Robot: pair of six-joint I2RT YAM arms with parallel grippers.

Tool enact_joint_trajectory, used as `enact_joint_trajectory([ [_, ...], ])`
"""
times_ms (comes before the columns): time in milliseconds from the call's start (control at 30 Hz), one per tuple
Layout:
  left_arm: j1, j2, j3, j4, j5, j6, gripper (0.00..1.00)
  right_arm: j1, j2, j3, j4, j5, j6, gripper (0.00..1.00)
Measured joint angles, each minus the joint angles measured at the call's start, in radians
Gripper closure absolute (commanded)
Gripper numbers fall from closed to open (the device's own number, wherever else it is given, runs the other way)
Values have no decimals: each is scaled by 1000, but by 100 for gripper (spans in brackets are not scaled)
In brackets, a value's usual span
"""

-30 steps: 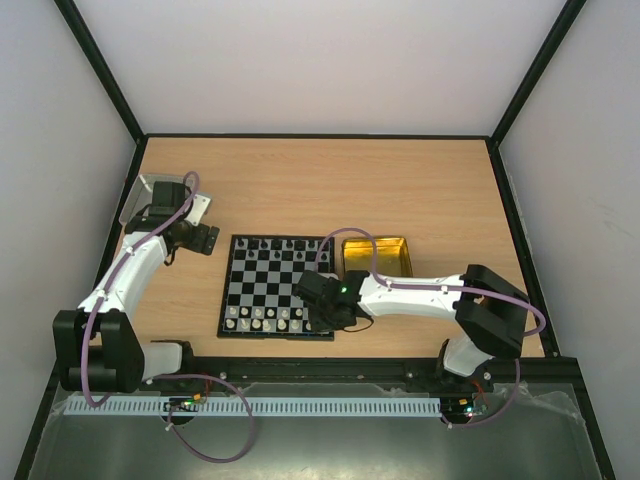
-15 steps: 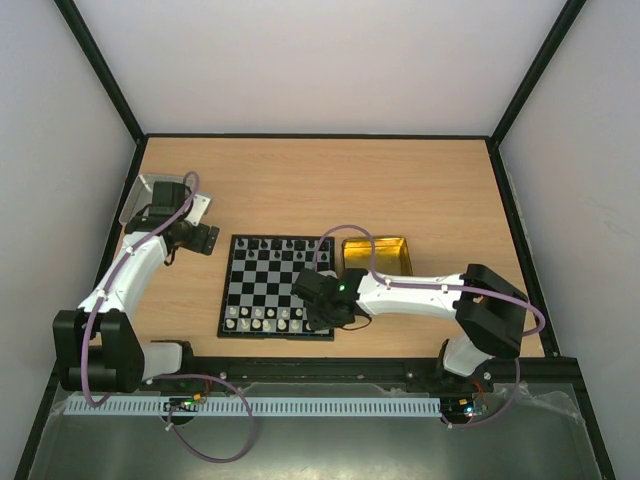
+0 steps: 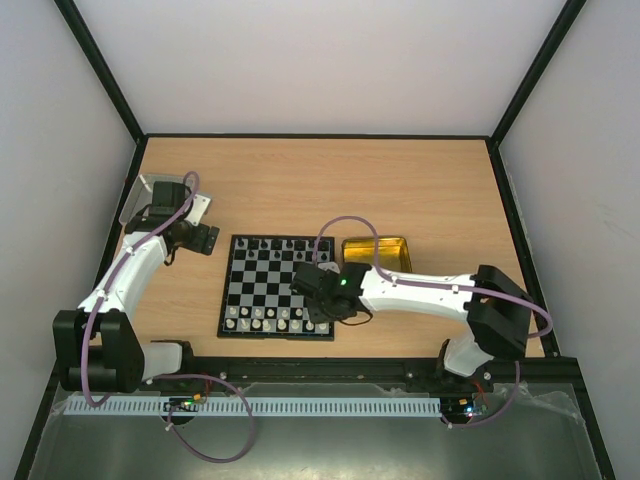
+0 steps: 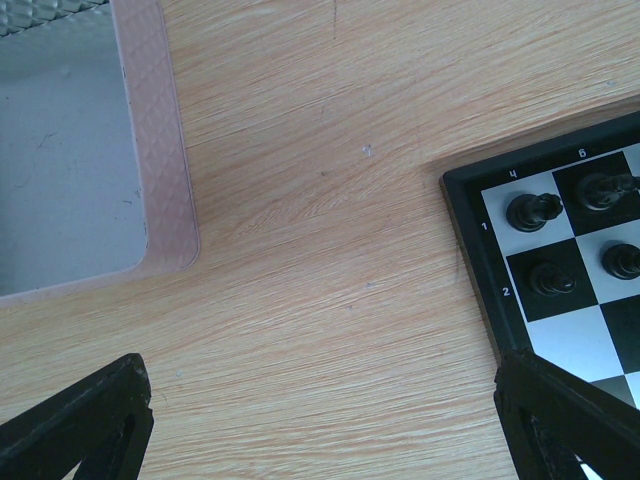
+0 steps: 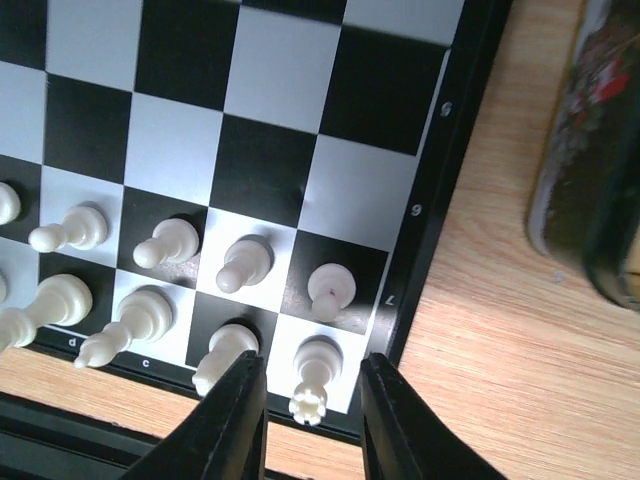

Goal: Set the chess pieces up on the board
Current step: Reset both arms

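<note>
The board point(image 3: 272, 287) lies near the front edge of the table, left of centre. Black chess pieces point(image 3: 275, 245) stand along its far edge and white ones point(image 3: 262, 320) along its near edge. My right gripper point(image 3: 318, 312) hangs over the board's near right corner. In the right wrist view it point(image 5: 312, 372) is open, with its fingers on either side of a white rook point(image 5: 320, 368) standing upright on the corner square, with small gaps on both sides. My left gripper point(image 3: 208, 240) is open and empty over bare table left of the board; its view shows the board's corner point(image 4: 470, 230) with black pieces point(image 4: 530, 211).
A gold tin tray point(image 3: 378, 252) sits right of the board, close to the right arm; its edge shows in the right wrist view point(image 5: 590, 170). A silver-grey tin lid point(image 3: 150, 195) lies at the far left and also shows in the left wrist view point(image 4: 60, 150).
My right gripper has risen a little and moved slightly away from the near edge over the board's corner. The left arm has not moved.
</note>
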Motion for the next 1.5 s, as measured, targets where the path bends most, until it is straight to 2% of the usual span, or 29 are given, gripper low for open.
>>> enact_joint_trajectory([
  [133,0,0,0,0,-4,3,6,-29,-57,18,-42,36,-15,74],
  [333,0,0,0,0,-15,10,6,-188,-202,25,-79,101,-80,79],
  [467,0,0,1,-2,-19,18,6,-266,-235,25,-84,122,-133,77],
  [567,0,0,19,-16,-23,23,6,-329,-264,18,-82,122,-176,64],
  [633,0,0,39,-26,-26,25,6,-370,-291,8,-78,124,-196,46],
  [800,0,-18,84,-63,-26,31,6,-405,-354,-2,-77,124,-241,13],
  [900,0,-37,112,-93,-26,34,6,-405,-385,-8,-76,122,-250,0],
  [967,0,-59,126,-110,-22,38,6,-405,-416,-16,-78,124,-257,3],
  [1500,-17,-279,128,-308,119,132,4,-405,-631,-61,-144,153,-259,2],
])
